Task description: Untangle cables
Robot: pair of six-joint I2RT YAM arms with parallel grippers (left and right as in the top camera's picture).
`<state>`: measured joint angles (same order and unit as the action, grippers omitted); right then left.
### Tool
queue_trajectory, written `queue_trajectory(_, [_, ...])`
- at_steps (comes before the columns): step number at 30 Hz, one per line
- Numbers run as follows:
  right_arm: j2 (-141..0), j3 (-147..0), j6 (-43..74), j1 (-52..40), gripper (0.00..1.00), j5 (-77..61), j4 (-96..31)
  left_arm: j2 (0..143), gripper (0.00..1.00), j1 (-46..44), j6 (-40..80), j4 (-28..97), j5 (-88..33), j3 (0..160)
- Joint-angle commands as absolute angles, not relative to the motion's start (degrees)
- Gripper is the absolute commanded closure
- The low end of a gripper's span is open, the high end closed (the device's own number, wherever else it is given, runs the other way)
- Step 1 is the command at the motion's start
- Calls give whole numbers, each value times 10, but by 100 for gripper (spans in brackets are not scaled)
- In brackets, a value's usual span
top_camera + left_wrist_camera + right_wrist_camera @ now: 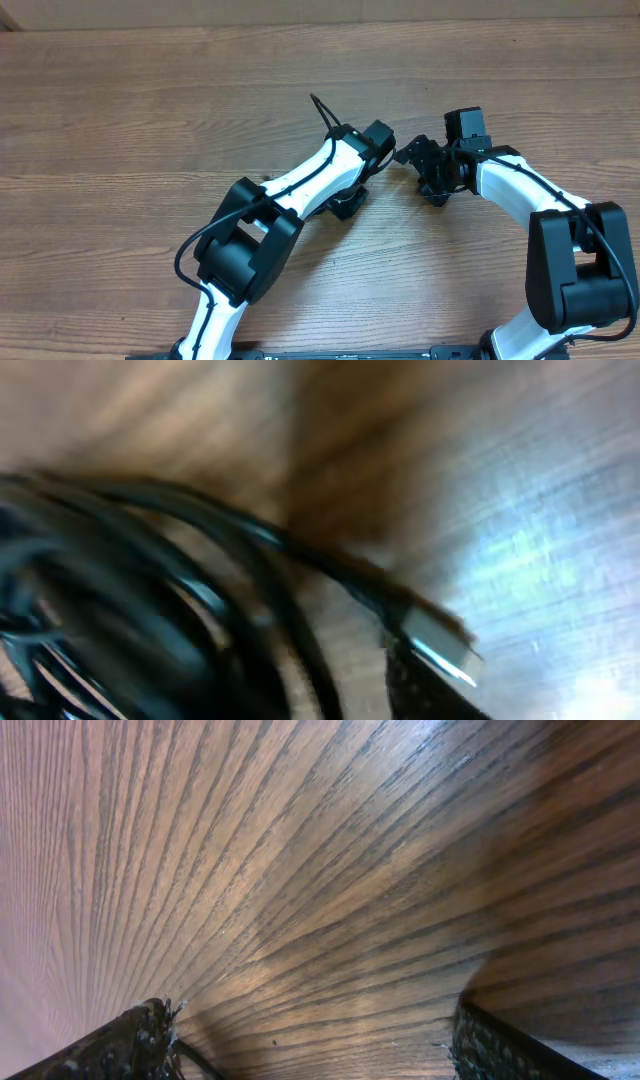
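The cables [150,590] fill the left half of the left wrist view as a blurred bunch of black cords. One cord runs right to a silver plug [440,645] lying on the wood. My left gripper [310,700] sits low over the bunch. Only one of its fingers [430,695] shows, well right of the middle, so the jaws stand apart with cords lying between them. From overhead, the left gripper [348,203] hides the bunch. My right gripper [412,162] is just to its right, open [315,1040] over bare wood, with a thin cord [192,1062] by one of its fingers.
The wooden table [150,120] stretches out around both arms. The two wrists nearly touch at the table's middle. A thin black arm wire [322,108] loops up above the left wrist.
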<state>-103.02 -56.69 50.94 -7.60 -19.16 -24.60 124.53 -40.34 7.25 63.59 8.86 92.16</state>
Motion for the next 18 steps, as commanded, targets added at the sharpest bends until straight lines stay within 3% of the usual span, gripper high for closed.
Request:
queue_trajectory(1, [-1046, -557, 501, -75, 11, -150, -251, 1250, 51, -401, 77, 663, 57, 960])
queue_trajectory(8, [-1046, -557, 501, -75, 11, -150, -250, 1249, 44, -385, 80, 754, 57, 1096])
queue_trajectory(11, [-1046, -557, 501, -75, 11, -150, -252, 1249, 17, -374, 85, 761, 59, 1127])
queue_trajectory(12, [-1046, -557, 501, -75, 11, -150, -252, 1249, 15, -369, 93, 760, 63, 1130])
queue_trajectory(14, [-1046, -557, 501, -75, 11, -151, -252, 1249, 28, -358, 112, 759, 66, 1130])
queue_trajectory(15, [-1046, -557, 501, -75, 11, -151, -253, 1249, 43, -351, 121, 759, 66, 1129])
queue_trajectory(17, [-1046, -557, 491, -75, 29, -164, -254, 1249, 59, -333, 143, 760, 65, 1125])
queue_trajectory(18, [-1046, -557, 473, -75, 40, -181, -249, 1249, 62, -323, 155, 763, 65, 1125])
